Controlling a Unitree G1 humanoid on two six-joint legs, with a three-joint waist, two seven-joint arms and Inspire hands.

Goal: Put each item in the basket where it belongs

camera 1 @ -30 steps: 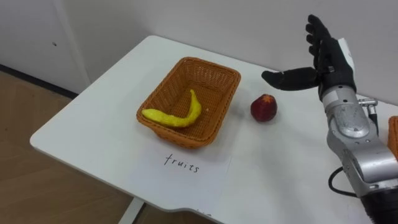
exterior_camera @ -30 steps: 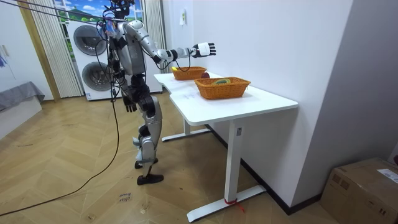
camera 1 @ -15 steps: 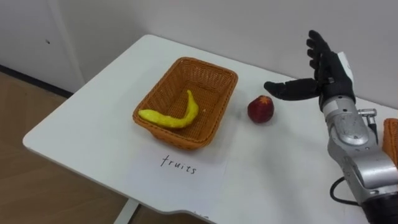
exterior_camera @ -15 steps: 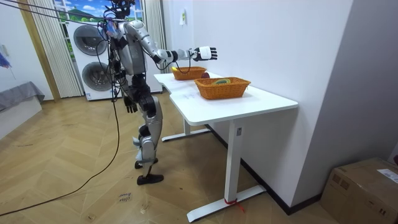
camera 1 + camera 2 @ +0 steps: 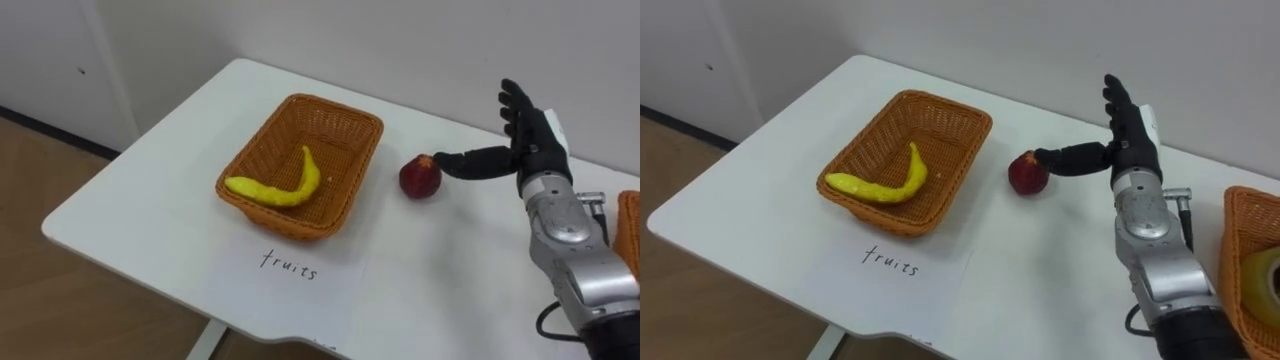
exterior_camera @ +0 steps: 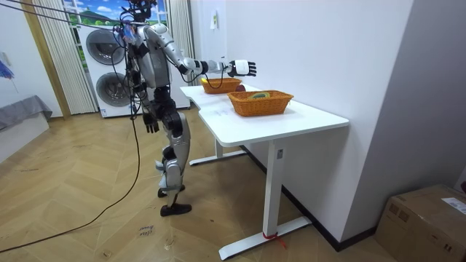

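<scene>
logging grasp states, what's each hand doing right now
left hand: cannot tell, hangs at its side
right hand: open, holding nothing, thumb tip at the red fruit

Two wicker baskets are counted: one basket (image 5: 300,222) at centre frame and a second basket (image 5: 1232,240) cut by the right edge. They hold one banana (image 5: 290,190) and one round yellow-green object (image 5: 1262,275) respectively. On the single white table (image 5: 150,200) one red fruit (image 5: 420,177) and one hand-lettered paper sheet (image 5: 290,290) are noted, with one right hand (image 5: 525,145) at right of frame. In the room view one left hand (image 6: 151,122) is seen at the robot's hip, two stacked washing machines (image 6: 109,47) are logged at upper left and one cardboard box (image 6: 422,222) at lower right.
</scene>
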